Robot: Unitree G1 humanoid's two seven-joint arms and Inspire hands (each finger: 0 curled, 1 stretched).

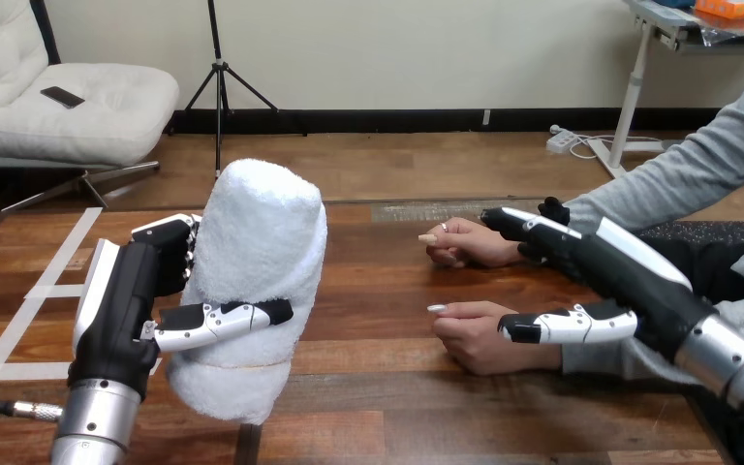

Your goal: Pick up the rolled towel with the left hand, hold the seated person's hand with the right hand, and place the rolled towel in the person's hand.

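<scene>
The left hand (pixel 134 291) gripped the towel (pixel 262 228) standing up, well left of the person's hands (pixel 484 341), where the right hand (pixel 630 271) hung open.

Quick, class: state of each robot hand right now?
Left hand: shut on the rolled towel.
Right hand: open, thumb in the air above the person's nearer hand.

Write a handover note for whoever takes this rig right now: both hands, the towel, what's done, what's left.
Left hand: shut on the rolled towel, held upright at the table's left side.
Right hand: open, fingers straight, reaching between the person's upper hand and lower hand; it grips neither.
Both of the person's hands rest on the table.
Done: towel picked up.
Left: hold the person's hand, then place the towel in it.
</scene>
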